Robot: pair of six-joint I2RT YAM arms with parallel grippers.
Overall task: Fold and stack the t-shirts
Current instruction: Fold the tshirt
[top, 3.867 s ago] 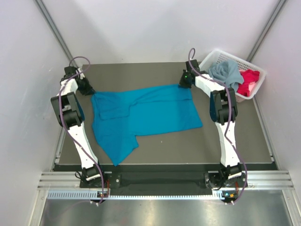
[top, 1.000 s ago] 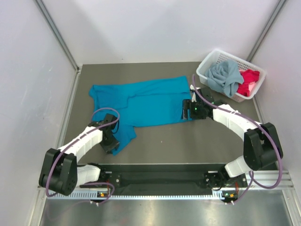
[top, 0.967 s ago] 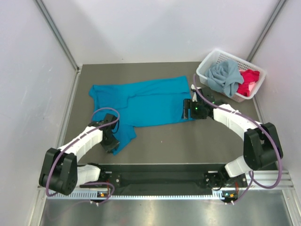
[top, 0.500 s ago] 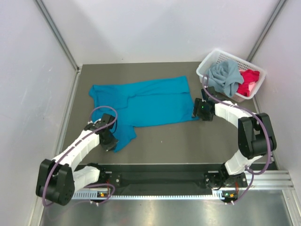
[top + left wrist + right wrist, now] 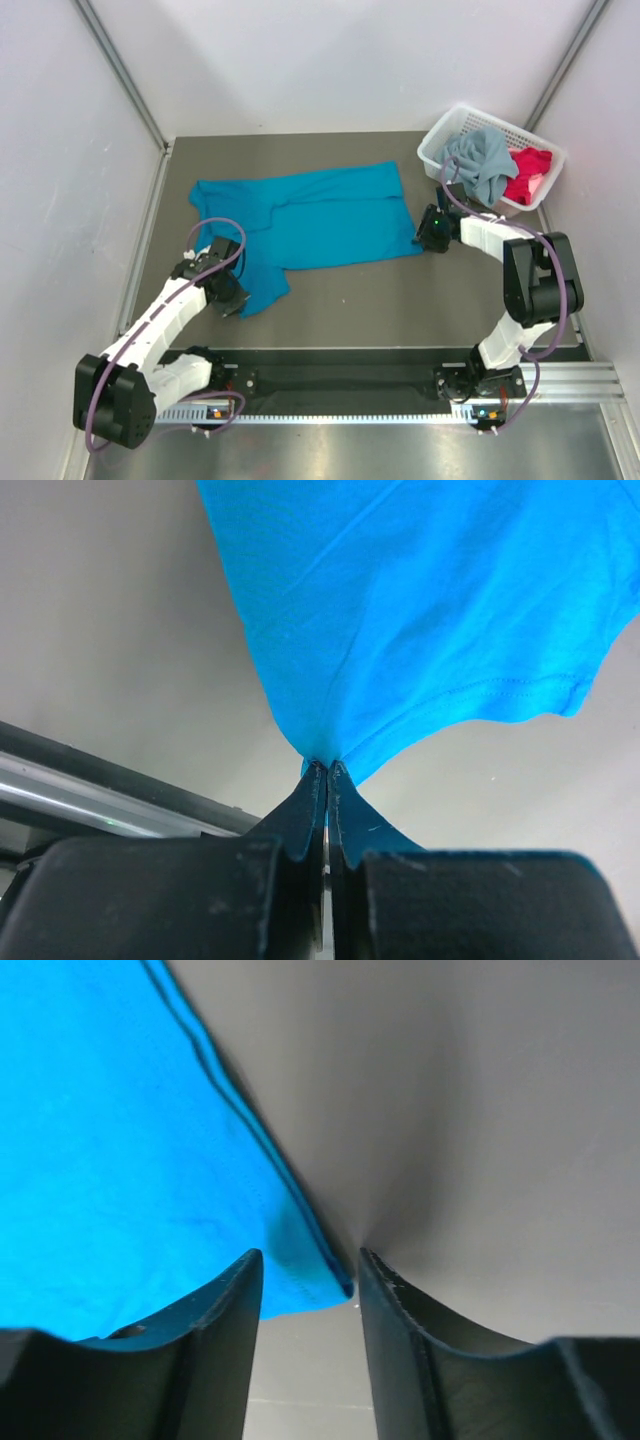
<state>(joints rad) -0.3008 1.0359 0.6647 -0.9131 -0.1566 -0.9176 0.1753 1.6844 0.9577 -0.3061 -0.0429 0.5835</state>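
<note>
The bright teal-blue t-shirt (image 5: pixel 310 215) lies spread on the dark table, with a flap hanging toward the near left. My left gripper (image 5: pixel 232 300) is shut on that near-left flap; in the left wrist view the cloth (image 5: pixel 420 610) bunches into the closed tips (image 5: pixel 327 768). My right gripper (image 5: pixel 430 235) is open at the shirt's near-right corner; in the right wrist view the corner (image 5: pixel 300 1260) lies between the spread fingers (image 5: pixel 310 1265). The grey-blue t-shirt (image 5: pixel 480 165) and the red-pink t-shirt (image 5: pixel 528 170) lie crumpled in the basket.
The white lattice basket (image 5: pixel 445 135) stands at the far right corner. White walls close in the table on three sides. A black rail (image 5: pixel 340 380) runs along the near edge by the arm bases.
The right gripper has slid right along the shirt's edge to its near-right corner. The left gripper has moved well toward the near edge and slightly right, now holding the flap.
</note>
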